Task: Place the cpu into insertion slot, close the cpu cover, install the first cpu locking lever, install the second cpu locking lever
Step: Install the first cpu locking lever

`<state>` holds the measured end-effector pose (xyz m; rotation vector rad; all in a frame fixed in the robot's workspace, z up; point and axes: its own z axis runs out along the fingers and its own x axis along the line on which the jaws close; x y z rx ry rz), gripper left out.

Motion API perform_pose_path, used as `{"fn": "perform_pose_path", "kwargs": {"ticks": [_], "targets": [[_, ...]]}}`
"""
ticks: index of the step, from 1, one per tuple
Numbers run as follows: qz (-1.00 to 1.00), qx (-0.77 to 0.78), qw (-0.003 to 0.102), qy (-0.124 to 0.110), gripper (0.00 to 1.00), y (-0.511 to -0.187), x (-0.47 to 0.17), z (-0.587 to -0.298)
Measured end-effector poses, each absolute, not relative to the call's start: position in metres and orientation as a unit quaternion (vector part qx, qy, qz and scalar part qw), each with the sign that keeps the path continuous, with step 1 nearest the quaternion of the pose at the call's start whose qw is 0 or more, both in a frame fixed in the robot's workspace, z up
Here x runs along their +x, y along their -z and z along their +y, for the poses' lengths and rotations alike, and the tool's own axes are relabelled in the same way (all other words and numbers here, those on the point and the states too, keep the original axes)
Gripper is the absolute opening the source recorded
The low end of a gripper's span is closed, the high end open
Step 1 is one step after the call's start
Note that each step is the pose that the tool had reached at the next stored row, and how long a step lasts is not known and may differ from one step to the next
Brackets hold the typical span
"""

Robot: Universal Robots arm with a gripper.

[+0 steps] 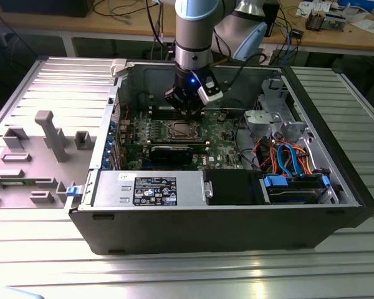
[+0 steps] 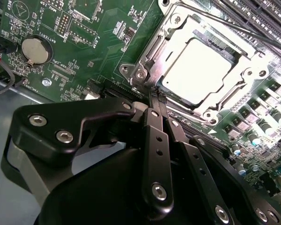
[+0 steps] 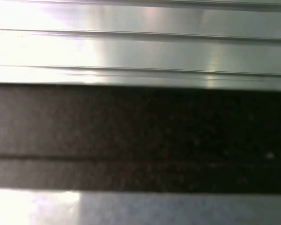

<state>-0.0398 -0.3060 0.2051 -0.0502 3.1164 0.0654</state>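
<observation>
Open computer case point(image 1: 237, 205) on the ribbed metal surface point(image 1: 174, 274).
Jaws pressed together at the cover point(image 2: 152, 58) edge, just beside the seated cpu point(image 2: 196, 70).

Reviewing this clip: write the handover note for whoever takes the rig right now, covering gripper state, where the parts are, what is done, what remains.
Gripper: fingers shut together, holding nothing, tips at the corner of the insertion slot.
The cpu sits in the slot, with the cpu cover closed around it.
Done: cpu placed, cover closed.
Left: a locking lever lies along the socket edge; whether either lever is latched cannot be told.
</observation>
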Motion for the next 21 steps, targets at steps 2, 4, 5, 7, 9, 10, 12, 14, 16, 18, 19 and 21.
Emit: {"fn": "perform_pose_path", "kwargs": {"ticks": [2,4,5,7,9,10,12,14,16,18,19,21], "targets": [[1.000,-0.016,0.012,-0.019,0.11,-0.2048,-0.0396,-0.3056],[1.000,-0.016,0.012,-0.017,0.11,-0.2038,-0.0390,-0.3050],[1.000,-0.016,0.012,-0.016,0.11,-0.2033,-0.0388,-0.3048],[1.000,-0.016,0.012,-0.016,0.11,-0.2020,-0.0384,-0.3042],[1.000,-0.016,0.012,-0.016,0.11,-0.2007,-0.0383,-0.3038],[1.000,-0.016,0.012,-0.016,0.11,-0.2004,-0.0383,-0.3039],[1.000,-0.016,0.012,-0.017,0.11,-0.2005,-0.0384,-0.3036],[1.000,-0.016,0.012,-0.022,0.11,-0.2005,-0.0384,-0.3032],[1.000,-0.016,0.012,-0.024,0.11,-0.2007,-0.0384,-0.3031],[0.999,-0.016,0.012,-0.025,0.11,-0.2029,-0.0382,-0.3029],[0.999,-0.016,0.012,-0.025,0.11,-0.2041,-0.0383,-0.3030],[0.999,-0.016,0.012,-0.024,0.11,-0.2083,-0.0384,-0.3031]]}}
